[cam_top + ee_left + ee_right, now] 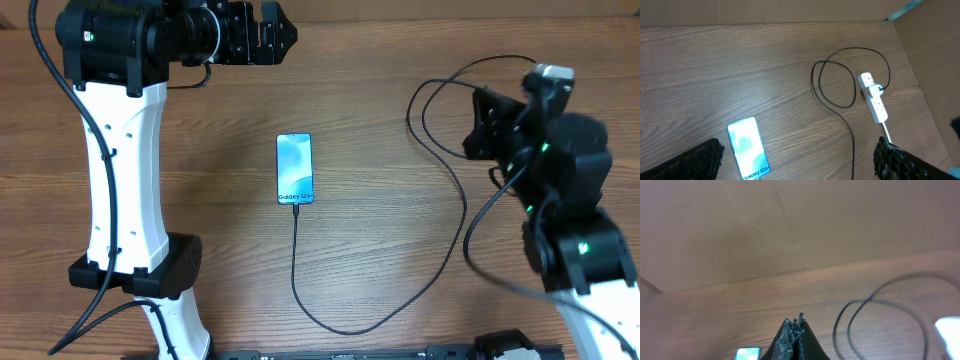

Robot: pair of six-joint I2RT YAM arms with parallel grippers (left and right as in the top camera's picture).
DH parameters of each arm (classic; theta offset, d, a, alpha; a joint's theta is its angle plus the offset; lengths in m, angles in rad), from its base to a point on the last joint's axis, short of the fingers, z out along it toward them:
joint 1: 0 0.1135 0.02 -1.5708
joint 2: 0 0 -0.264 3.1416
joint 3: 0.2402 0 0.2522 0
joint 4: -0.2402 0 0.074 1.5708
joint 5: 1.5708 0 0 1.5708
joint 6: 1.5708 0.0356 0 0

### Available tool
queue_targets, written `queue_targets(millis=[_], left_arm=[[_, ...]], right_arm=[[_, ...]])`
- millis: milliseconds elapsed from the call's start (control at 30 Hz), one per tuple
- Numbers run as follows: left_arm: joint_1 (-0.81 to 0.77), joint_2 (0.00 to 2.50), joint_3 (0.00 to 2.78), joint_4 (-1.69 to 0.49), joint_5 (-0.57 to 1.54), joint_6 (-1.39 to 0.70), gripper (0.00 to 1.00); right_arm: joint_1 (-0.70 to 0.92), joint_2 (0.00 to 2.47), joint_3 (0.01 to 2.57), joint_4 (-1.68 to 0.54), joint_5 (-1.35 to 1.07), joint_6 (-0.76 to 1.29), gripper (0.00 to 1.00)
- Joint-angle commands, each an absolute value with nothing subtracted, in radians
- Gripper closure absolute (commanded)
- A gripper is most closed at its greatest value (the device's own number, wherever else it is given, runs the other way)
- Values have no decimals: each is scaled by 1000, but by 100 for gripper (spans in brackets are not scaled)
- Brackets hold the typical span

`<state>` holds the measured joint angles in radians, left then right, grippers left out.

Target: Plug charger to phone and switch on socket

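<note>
Slim glossy phone [294, 168], thin black looping charger [295, 250], wood-grain table [380, 100]

Wooden table [380, 110], phone [294, 168] flat at centre, black charger cable [295, 250] plugged in, looping to white socket [873, 97].

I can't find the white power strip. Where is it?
In the left wrist view the socket lies at the right, beside the looped charger, far from the phone.

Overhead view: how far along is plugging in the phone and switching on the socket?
Looks done: the charger reaches the phone at its bottom edge, and its plug sits in the socket. In hand: nothing; left gripper open, right gripper shut, empty. Left: switching it on; whether it's on is unreadable.
</note>
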<state>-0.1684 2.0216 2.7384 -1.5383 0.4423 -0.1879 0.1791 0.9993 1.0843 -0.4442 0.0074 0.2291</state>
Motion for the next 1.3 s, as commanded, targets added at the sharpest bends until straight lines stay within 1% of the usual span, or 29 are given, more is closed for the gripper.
queue_targets(millis=[0,100,333,400,533,733,867,1133,1267], left_arm=[[-166,2028,2751,-1538,457,-180,1],[-166,2028,2751,-1538,457,-180,0],[-166,2028,2751,-1538,457,-179,0],[-166,2028,2751,-1538,457,-179,1],[-166,2028,2751,-1538,457,-180,0],[-166,2028,2751,-1537,457,-179,0],[-166,2028,2751,-1538,457,-180,0],[-166,2028,2751,-1538,457,-180,1],[-166,2028,2751,-1538,457,-180,1]], right_arm=[[251,945,1082,-454,196,75,96],[290,896,1082,-487,220,73,96],[301,745,1082,-564,204,73,96],[301,697,1082,-573,160,59,96],[301,618,1082,-576,-19,-63,96],[301,582,1086,-572,-110,-81,96],[301,582,1094,-521,-110,-88,96],[301,582,1095,-305,-110,-88,96],[301,565,1111,-303,-106,-88,96]])
